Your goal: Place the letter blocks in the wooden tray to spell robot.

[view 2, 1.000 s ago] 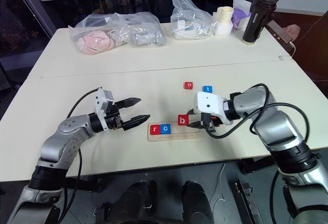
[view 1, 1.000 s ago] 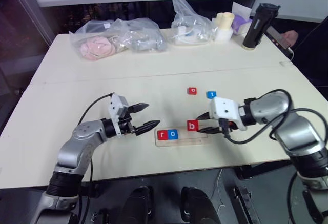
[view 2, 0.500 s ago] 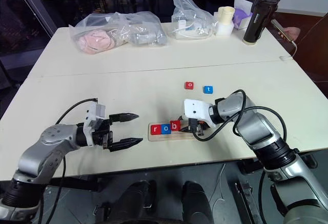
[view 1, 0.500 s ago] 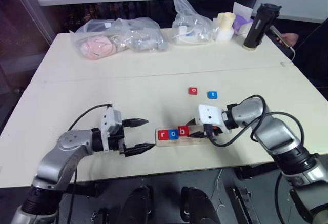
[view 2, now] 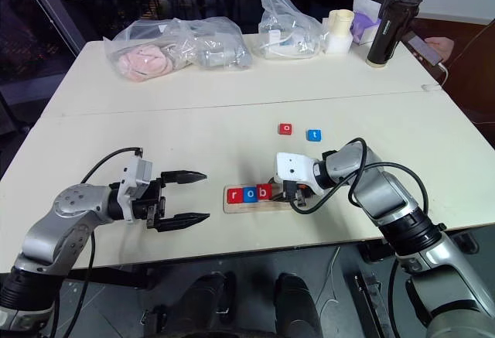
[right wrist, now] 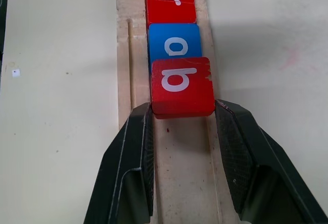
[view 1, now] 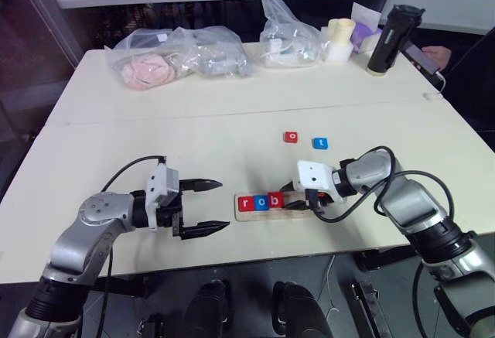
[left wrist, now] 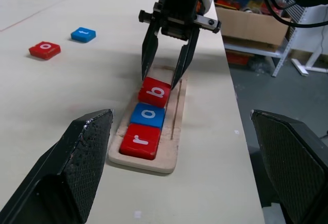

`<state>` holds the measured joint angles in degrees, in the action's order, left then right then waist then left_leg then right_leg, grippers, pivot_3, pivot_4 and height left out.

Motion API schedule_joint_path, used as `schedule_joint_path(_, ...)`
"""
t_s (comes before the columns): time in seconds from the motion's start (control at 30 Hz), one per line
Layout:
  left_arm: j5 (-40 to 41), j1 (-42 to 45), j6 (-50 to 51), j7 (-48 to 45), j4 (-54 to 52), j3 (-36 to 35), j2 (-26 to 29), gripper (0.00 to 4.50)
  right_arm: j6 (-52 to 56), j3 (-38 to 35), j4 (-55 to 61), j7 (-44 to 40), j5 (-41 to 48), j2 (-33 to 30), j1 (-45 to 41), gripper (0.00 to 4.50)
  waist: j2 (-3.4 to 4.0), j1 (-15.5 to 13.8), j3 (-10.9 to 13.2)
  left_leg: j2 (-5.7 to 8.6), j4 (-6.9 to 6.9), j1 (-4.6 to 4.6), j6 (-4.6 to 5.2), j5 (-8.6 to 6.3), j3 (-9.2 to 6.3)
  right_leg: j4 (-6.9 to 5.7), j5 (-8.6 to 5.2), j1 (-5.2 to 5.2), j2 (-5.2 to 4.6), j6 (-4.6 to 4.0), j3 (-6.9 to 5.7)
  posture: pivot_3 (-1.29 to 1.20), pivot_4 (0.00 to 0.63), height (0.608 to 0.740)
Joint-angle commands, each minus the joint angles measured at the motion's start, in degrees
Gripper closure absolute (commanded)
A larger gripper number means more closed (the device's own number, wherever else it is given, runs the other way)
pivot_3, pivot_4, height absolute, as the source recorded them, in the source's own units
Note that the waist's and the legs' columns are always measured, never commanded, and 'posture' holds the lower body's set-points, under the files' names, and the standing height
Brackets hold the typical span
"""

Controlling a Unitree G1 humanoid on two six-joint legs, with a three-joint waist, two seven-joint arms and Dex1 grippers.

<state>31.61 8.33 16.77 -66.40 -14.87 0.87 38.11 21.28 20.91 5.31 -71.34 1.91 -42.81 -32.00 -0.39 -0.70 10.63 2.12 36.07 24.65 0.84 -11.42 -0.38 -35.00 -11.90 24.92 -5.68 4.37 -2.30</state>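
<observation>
right hand (right wrist: 182, 114): clenched on the red b block (right wrist: 182, 86), one black finger on each side of it, reaching down at a slant into the wooden tray (view 1: 298, 208)
red b block: tilted, its edge nearest the blue o block (left wrist: 148, 116) resting up on that block, so it is not yet flat in the recess; third along the tray from the r end
blue o block: flat in the tray, second place, touching the red r block (left wrist: 141, 140)
red r block: flat at the end of the tray nearest the left hand (view 1: 206, 208)
wooden tray: lies on the bench (view 1: 232, 114) near its front edge, between the two hands; the stretch of recess beyond the b block is bare wood
left hand: released, fingers spread wide, holding nothing, hovering just beside the r end of the tray and pointing towards it
red o block (view 1: 291, 137): loose on the bench, beyond the tray, well apart from it
blue t block (view 1: 319, 143): loose on the bench just beside the red o block, also beyond the tray
plastic bags (view 1: 178, 58): along the far side of the bench, well away from the tray
black bottle (view 1: 386, 40): upright at the far corner of the bench, far from the tray
person's hand (view 1: 437, 54): just past the black bottle, holding a phone
</observation>
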Motion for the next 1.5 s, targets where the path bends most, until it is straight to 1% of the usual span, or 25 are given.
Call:
schedule_joint_path(0.03, -0.1, 2.2, -0.5, 0.1, -0.1, -0.5, -0.2, 0.0, -0.2, -0.4, -0.1, -0.5, -0.3, -0.7, -0.5, 3.35, -0.01, -0.1, 0.0, 0.0, 0.0, 0.0, 0.0, 0.0, 0.0, 0.0, 0.0, 0.0, 0.0, 0.0, 0.0, 0.0, 0.15, 0.738)
schedule_joint_path(0.2, 0.3, 4.0, 1.5, 1.9, -1.3, 0.1, -0.7, 0.0, 0.6, -0.8, -0.4, -0.8, 0.0, -0.7, -1.1, 3.35, -0.01, 0.0, 0.0, 0.0, 0.0, 0.0, 0.0, 0.0, 0.0, 0.0, -0.01, -0.01, 0.0, 0.01, -0.01, 0.0, 0.15, 0.738)
schedule_joint_path(0.6, 0.6, 4.8, 3.4, 3.8, -3.2, 0.2, -1.3, 0.0, 2.9, -1.2, 0.4, -1.8, 1.1, -1.1, -1.2, 3.35, -0.07, 0.0, 0.1, 0.0, -0.02, 0.01, 0.01, 0.0, 0.0, 0.0, 0.0, 0.02, 0.02, 0.0, -0.01, 0.0, 0.15, 0.738)
schedule_joint_path(1.4, -1.1, 5.1, 1.9, 4.3, -1.8, 0.3, -2.6, 0.0, 3.0, 0.4, -0.6, -0.6, 0.5, 1.2, -1.9, 3.35, -0.14, 0.0, 0.1, 0.0, -0.01, 0.02, 0.01, 0.01, 0.0, 0.0, 0.0, 0.02, 0.02, 0.0, -0.01, 0.0, 0.15, 0.738)
schedule_joint_path(1.47, -1.3, 5.0, 1.6, 4.3, -1.7, 0.4, -2.8, 0.0, 2.9, 0.3, -0.7, -0.6, 0.4, 1.2, -1.9, 2.33, -0.15, 0.0, 0.1, 0.0, -0.01, 0.02, 0.01, 0.01, 0.0, 0.0, 0.01, 0.02, 0.02, 0.0, -0.01, 0.0, 0.15, 0.738)
schedule_joint_path(1.5, -1.4, 4.9, 1.3, 4.3, -1.5, 0.3, -2.8, 0.0, 2.9, 0.3, -0.8, -0.6, 0.3, 1.2, -1.9, 1.95, -0.15, 0.0, 0.1, 0.0, -0.02, 0.02, 0.01, 0.0, 0.0, 0.0, 0.01, 0.02, 0.02, 0.0, -0.01, 0.0, 0.15, 0.738)
